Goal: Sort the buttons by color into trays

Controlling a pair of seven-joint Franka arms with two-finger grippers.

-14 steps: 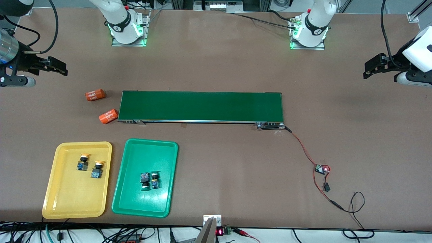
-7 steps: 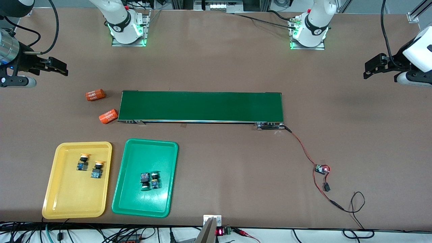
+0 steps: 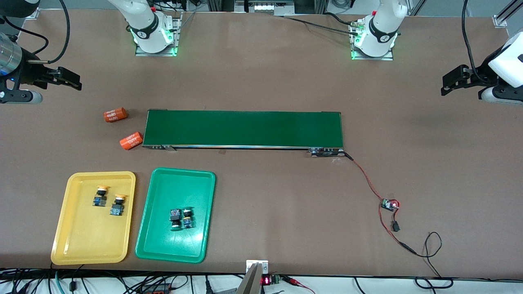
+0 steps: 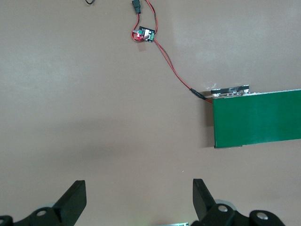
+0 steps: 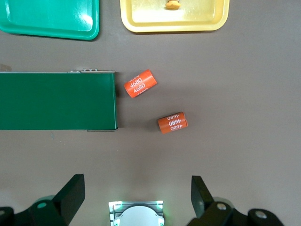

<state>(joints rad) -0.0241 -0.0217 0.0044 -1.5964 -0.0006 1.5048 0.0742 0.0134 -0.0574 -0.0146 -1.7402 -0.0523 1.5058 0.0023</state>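
Note:
Two yellow-capped buttons (image 3: 100, 195) (image 3: 117, 205) lie in the yellow tray (image 3: 77, 241). Two green-capped buttons (image 3: 175, 219) (image 3: 187, 218) lie side by side in the green tray (image 3: 163, 245), beside the yellow tray near the front camera. My right gripper (image 3: 75, 83) is open and empty, high over bare table at the right arm's end. My left gripper (image 3: 447, 83) is open and empty, high over bare table at the left arm's end. The right wrist view shows edges of both trays (image 5: 51, 26) (image 5: 141, 23) and one yellow cap (image 5: 171, 4).
A long dark-green conveyor belt (image 3: 243, 128) lies across the middle. Two orange cylinders marked 4680 (image 3: 115, 114) (image 3: 131, 140) lie by its end nearest the right arm. A red cable runs from its end nearest the left arm to a small circuit board (image 3: 389, 204).
Nothing has moved.

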